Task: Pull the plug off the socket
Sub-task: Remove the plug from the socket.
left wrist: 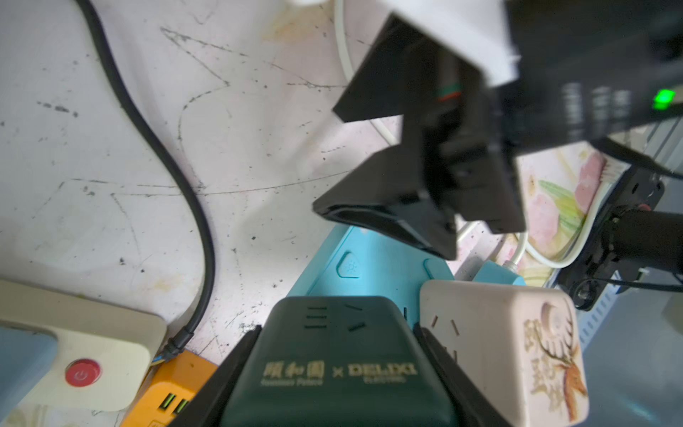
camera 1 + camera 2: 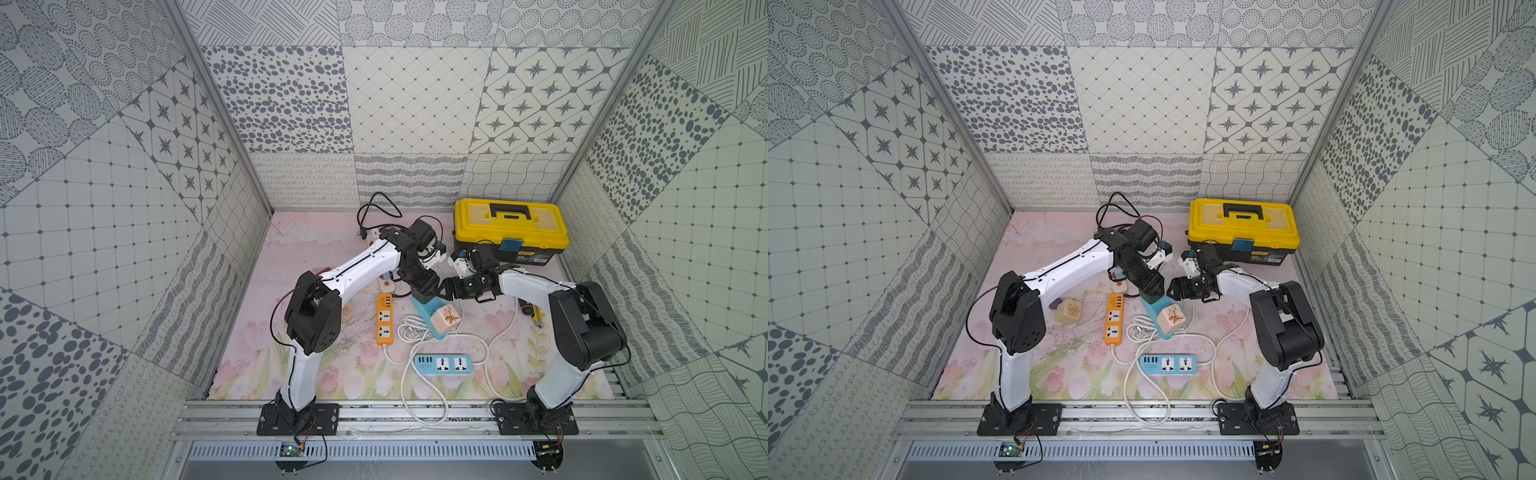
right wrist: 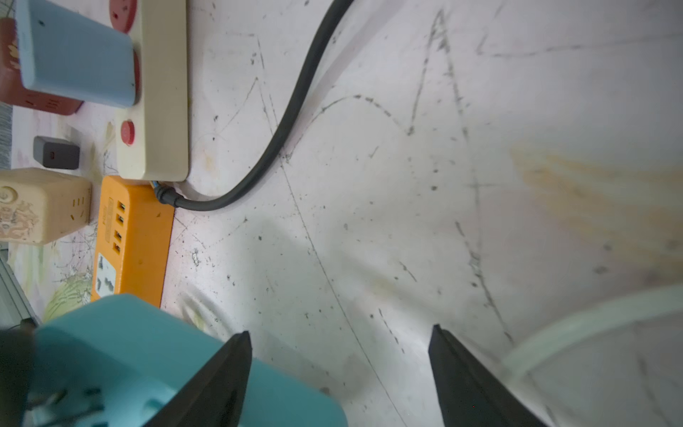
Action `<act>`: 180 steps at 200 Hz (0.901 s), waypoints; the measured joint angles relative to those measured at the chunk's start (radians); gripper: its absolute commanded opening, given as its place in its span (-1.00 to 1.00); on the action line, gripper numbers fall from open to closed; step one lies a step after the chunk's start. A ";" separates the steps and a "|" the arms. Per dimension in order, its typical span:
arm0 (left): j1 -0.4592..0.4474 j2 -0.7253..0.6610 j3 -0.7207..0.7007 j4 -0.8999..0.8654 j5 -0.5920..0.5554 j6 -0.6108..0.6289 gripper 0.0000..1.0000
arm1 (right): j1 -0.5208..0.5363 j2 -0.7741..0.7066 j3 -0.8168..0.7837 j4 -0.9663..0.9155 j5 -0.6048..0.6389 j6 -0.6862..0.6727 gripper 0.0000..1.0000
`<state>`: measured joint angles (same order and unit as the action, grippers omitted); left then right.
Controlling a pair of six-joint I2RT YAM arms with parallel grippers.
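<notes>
Left gripper (image 1: 336,325) clamps the green plug (image 1: 332,373) between its fingers; right gripper (image 3: 340,331) gapes empty, blue strip (image 3: 111,340) just beside one finger.

Dark green plug (image 1: 332,369), teal socket (image 1: 377,266), orange power strip (image 2: 384,320), yellow-and-black toolbox (image 2: 469,224).

Matt dk plastic w/ gold print: green plug (image 1: 332,373). Under it, teal strip (image 1: 373,266): smooth satin plastic. Also on strip, cream cube (image 1: 499,351): smooth plastic, printed. Around strip, tabletop (image 3: 369,185): matt printed sheet, scratched, scuffed. Nearby black cable (image 3: 295,96): matt, rubbery.
</notes>
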<state>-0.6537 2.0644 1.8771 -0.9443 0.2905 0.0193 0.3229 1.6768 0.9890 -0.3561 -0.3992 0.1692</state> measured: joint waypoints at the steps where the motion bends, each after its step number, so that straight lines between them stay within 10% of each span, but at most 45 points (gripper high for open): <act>1: 0.002 0.002 0.002 0.000 0.002 -0.003 -0.54 | -0.001 -0.006 -0.002 0.000 0.004 0.000 0.69; 50: 0.025 -0.011 -0.050 0.071 0.006 -0.090 -0.53 | -0.013 -0.367 -0.074 0.012 0.114 0.011 0.80; 78: 0.022 -0.010 -0.058 0.096 0.003 -0.100 -0.53 | -0.026 -0.526 -0.144 0.121 -0.051 0.051 0.78; 116: 0.029 0.084 0.083 0.093 0.036 -0.139 -0.53 | 0.095 -0.482 -0.152 0.105 -0.128 0.002 0.74; 180: 0.034 0.125 0.115 0.080 0.074 -0.153 -0.53 | 0.136 -0.312 -0.117 0.033 0.105 -0.095 0.44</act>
<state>-0.6201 2.1895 1.9923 -0.8642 0.3645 -0.1337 0.4591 1.3647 0.8715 -0.3233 -0.2939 0.0738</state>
